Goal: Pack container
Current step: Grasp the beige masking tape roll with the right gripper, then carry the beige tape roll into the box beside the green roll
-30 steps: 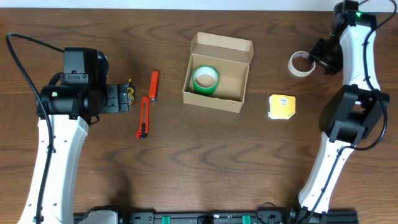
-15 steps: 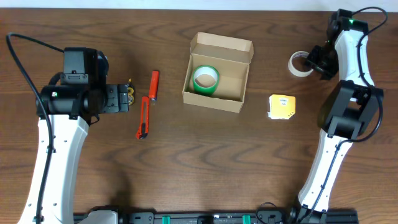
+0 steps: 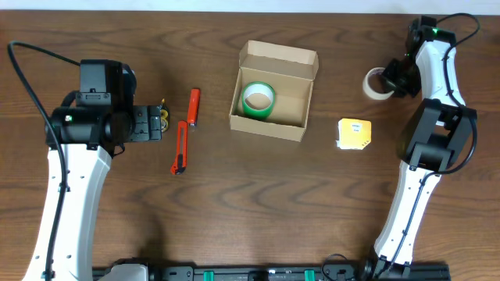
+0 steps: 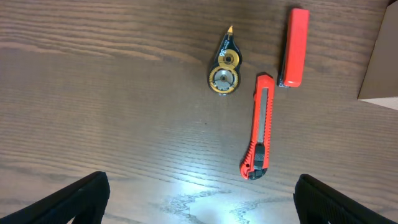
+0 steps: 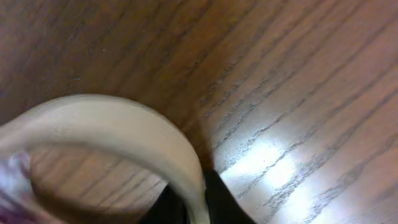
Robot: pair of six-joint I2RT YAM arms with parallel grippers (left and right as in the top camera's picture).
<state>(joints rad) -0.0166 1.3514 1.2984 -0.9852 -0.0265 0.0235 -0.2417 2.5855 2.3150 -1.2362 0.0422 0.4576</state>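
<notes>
The container (image 3: pixel 309 99), an open tan cardboard box with its flap lid raised at the back, stands mid-table. A green tape roll (image 3: pixel 258 100) lies inside it at the left. To the right lies a cream tape roll (image 3: pixel 375 81). My right gripper (image 3: pixel 393 78) is shut on that roll's right wall. In the right wrist view the roll's wall (image 5: pixel 124 121) runs between my two dark fingertips (image 5: pixel 225 200), gripper (image 5: pixel 196 208). My left gripper (image 4: pixel 202 199) hangs open above bare table, left of the container and well apart from it.
An orange box cutter (image 4: pixel 260 127) (image 3: pixel 180 147), a red bar-shaped tool (image 4: pixel 295 46) (image 3: pixel 194 107) and a small correction-tape dispenser (image 4: pixel 225 68) lie left of the container. A yellow square pack (image 3: pixel 354 133) sits to its right.
My right gripper has moved left onto the cream tape roll and shut on its wall. The left arm has not moved.
</notes>
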